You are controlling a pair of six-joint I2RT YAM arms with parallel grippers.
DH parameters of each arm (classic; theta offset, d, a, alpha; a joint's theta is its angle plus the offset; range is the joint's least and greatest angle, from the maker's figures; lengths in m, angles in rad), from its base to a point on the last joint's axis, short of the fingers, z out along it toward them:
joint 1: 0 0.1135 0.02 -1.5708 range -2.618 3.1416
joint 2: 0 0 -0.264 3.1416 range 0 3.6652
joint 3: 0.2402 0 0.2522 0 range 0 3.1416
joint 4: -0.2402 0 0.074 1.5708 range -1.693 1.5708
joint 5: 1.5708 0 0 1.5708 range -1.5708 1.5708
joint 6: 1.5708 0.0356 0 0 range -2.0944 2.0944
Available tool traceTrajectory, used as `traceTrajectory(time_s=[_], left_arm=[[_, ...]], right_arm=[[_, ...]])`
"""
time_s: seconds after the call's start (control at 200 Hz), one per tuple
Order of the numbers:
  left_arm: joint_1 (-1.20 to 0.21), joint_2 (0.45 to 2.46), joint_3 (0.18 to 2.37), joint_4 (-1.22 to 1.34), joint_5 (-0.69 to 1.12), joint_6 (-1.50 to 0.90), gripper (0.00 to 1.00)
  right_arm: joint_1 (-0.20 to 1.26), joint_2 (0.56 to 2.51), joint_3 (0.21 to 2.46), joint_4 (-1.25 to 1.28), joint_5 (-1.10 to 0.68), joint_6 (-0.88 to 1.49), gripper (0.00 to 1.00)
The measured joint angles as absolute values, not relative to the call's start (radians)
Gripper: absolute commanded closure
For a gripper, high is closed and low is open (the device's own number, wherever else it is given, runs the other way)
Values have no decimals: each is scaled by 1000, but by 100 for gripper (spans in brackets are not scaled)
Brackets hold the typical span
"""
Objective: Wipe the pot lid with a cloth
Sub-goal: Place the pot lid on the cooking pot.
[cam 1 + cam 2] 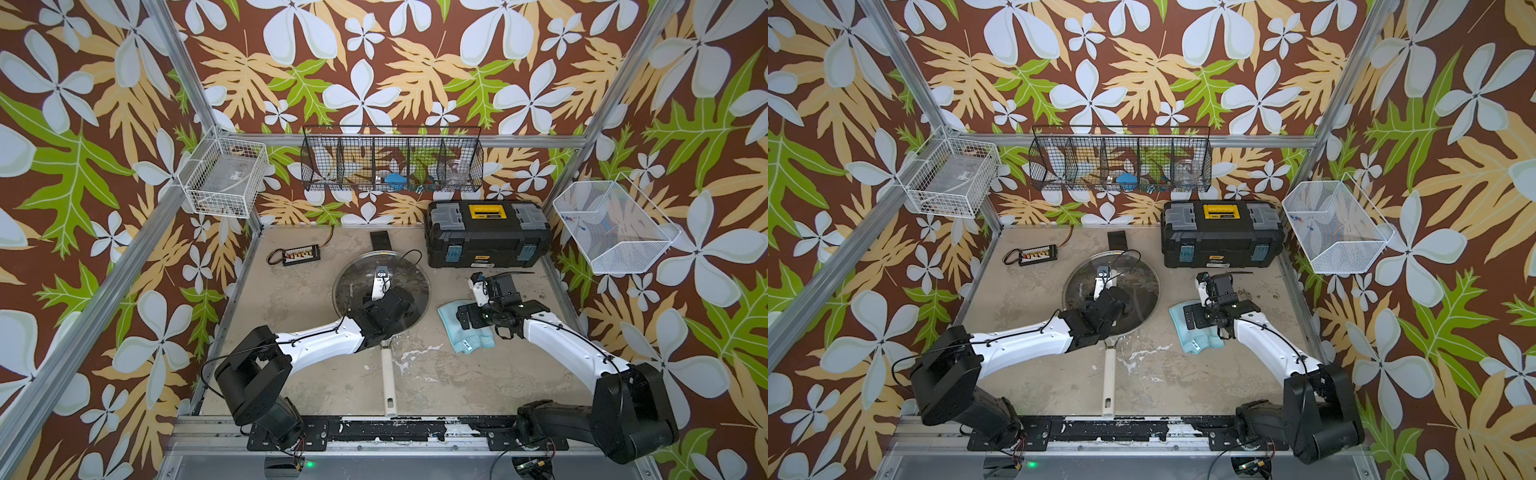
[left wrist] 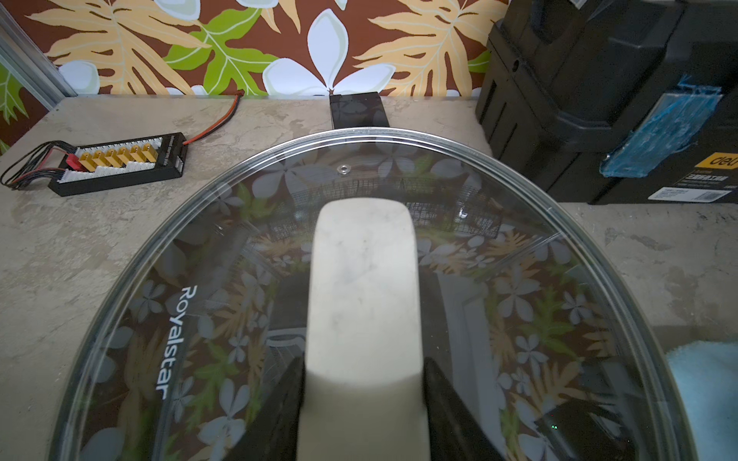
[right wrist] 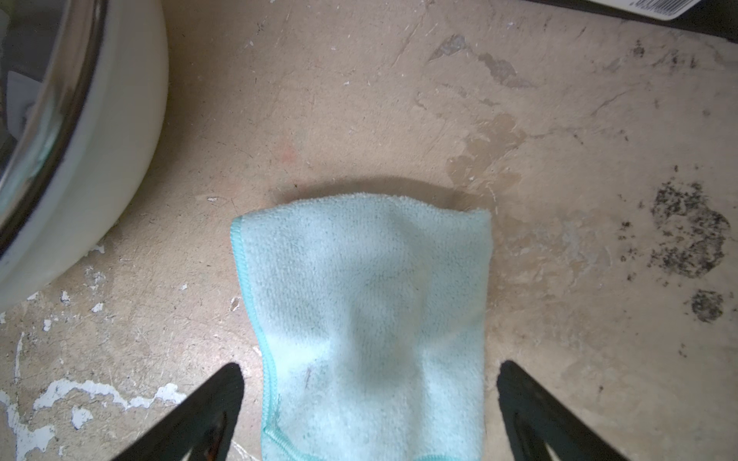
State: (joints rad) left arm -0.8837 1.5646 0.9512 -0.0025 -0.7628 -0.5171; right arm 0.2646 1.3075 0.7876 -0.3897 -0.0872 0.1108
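Beige table point(image 1: 436, 386) inside floral walls. The round clear glass pot lid with metal rim point(image 1: 353, 286) sits at frame centre. Its cream bar handle point(image 2: 363, 279) runs top to bottom, lower end hidden under the left tool point(image 2: 362, 379), clamped on it. The light blue microfibre cloth point(image 1: 465, 338) lies right of the lid, partly covered by the right tool point(image 3: 369, 373), jaws spread.

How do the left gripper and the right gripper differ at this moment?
The left gripper is shut on the cream handle of the pot lid; the right gripper is open, gripping nothing. The left fingers touch the handle's sides; the right fingers stand apart, astride the cloth on the table. Both have black fingers.
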Motion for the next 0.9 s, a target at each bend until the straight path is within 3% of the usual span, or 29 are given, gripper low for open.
traceTrajectory(time_s=[0.455,0.741,0.791,0.846,0.901], left_arm=[[-884,1580,971,-35,-774,-514,100],[-884,1587,981,-41,-774,-514,79],[-884,1587,981,-41,-774,-514,66],[-884,1587,981,-41,-774,-514,63],[-884,1587,981,-41,-774,-514,53]], right_arm=[[265,1308,788,-390,-88,111,0],[265,1308,788,-390,-90,111,0],[265,1308,788,-390,-90,111,0],[265,1308,788,-390,-90,111,0],[265,1308,788,-390,-91,111,0]])
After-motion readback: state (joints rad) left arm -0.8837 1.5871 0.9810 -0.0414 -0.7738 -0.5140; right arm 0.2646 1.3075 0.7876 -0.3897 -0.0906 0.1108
